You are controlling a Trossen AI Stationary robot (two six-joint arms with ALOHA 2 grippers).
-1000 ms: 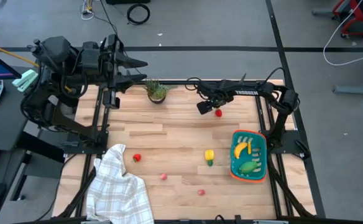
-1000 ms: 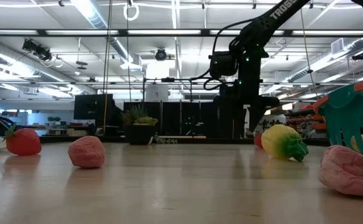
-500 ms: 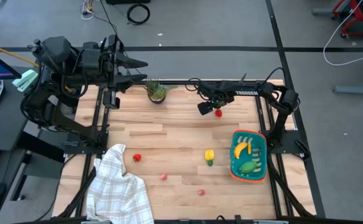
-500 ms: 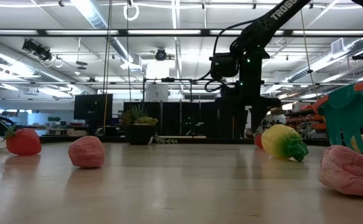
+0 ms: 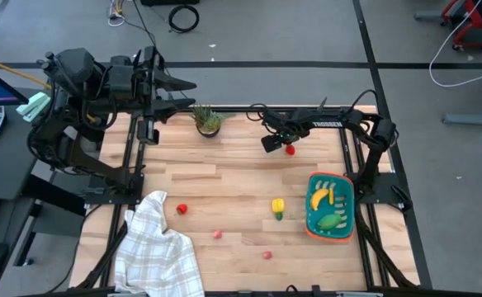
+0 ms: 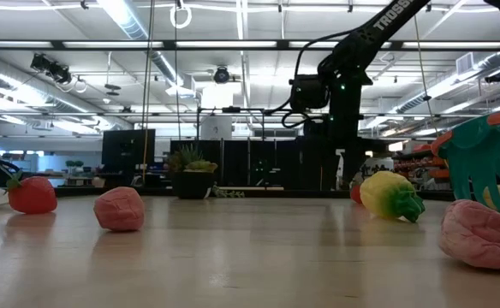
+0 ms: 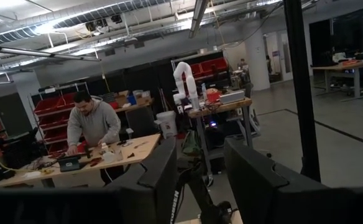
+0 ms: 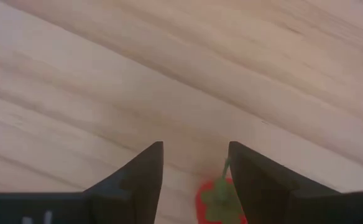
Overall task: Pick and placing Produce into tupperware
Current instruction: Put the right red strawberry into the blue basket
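Right gripper: jaws apart, empty, poised over the red fruit, which lies between the fingertips, slightly off-centre, green stem upward, on the table well apart from the tupperware. Left gripper: jaws apart, empty, parked farther from the fruit.

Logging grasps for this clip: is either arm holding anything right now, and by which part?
Nothing is held. The right gripper stands open over a red fruit; the left gripper is empty.
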